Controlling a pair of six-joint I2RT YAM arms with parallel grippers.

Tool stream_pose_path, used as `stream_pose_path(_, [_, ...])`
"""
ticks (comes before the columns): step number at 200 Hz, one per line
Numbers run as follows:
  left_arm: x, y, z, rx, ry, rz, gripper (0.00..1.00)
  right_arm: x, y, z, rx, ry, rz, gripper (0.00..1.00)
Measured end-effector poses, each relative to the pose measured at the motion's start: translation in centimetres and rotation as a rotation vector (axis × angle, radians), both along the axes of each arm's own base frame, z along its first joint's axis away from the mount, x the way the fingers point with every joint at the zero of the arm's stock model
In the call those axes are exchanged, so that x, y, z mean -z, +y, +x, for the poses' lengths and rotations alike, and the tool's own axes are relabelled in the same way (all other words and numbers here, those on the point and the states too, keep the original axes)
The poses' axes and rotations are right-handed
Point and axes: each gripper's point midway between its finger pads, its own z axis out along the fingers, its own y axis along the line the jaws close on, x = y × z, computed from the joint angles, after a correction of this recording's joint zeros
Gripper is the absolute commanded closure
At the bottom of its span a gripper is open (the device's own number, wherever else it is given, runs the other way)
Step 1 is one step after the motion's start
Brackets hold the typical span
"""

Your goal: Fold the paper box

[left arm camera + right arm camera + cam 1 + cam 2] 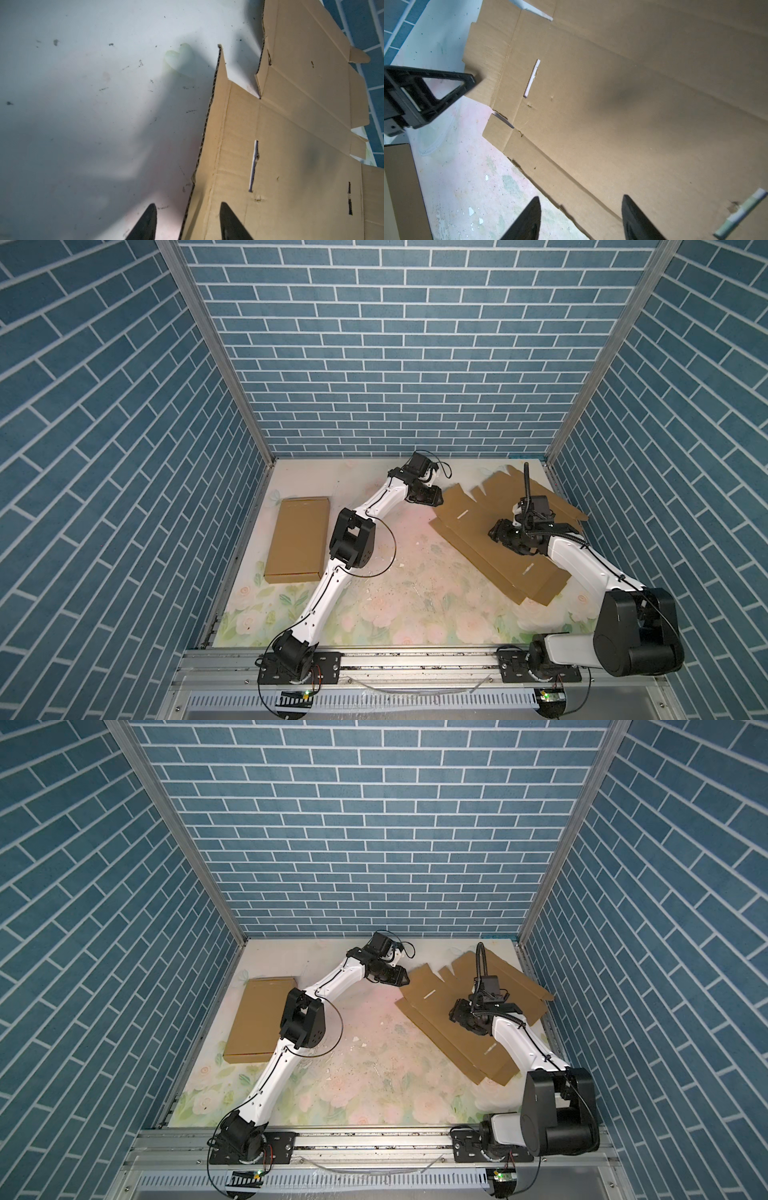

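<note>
In both top views the unfolded cardboard box (469,531) lies flat, far right. Left wrist: left gripper (188,204) partly open, straddling its edge flap (214,145), unclamped. Right wrist: right gripper (581,196) open over its edge, holding nothing

Left hand (437,499) and right hand (495,532); jaws apart

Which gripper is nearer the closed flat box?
Left. The left gripper sits at the edge of the unfolded sheet, right of the box; the right gripper hovers farther right over the sheet.
</note>
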Motion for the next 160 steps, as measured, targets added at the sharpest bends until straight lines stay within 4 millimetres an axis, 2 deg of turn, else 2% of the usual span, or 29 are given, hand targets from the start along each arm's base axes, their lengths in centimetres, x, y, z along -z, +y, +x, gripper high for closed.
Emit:
stream_pose_path(31, [0.0,-0.9,-0.1,-0.016,0.016,-0.033,1.0,-0.8,0.2,0.3,-0.023,-0.011,0.006,0.39])
stream_pose_path(57, [0.0,-1.1,-0.5,-0.022,0.011,-0.056,1.0,-0.7,0.3,0.2,-0.029,-0.008,0.01,0.4])
stream_pose_path(75, [-0.3,-0.2,-1.9,-0.038,0.027,-0.061,1.0,-0.6,0.4,0.2,-0.03,-0.004,0.014,0.41])
stream_pose_path(91, [-1.5,1.1,-3.7,-0.057,0.034,-0.062,1.0,-0.4,0.5,0.3,-0.032,0.002,0.021,0.42])
stream_pose_path(110, [-3.7,3.1,-6.2,-0.091,0.02,-0.078,1.0,-0.1,0.7,0.5,-0.03,0.011,0.035,0.44])
stream_pose_path(133, [-6.6,6.6,-9.9,-0.148,-0.014,-0.113,1.0,0.7,1.4,0.5,-0.043,0.033,0.05,0.46])
stream_pose_path(160, [-7.9,11.5,-14.5,-0.239,-0.047,-0.119,1.0,1.5,3.1,0.6,-0.081,0.071,0.047,0.46])
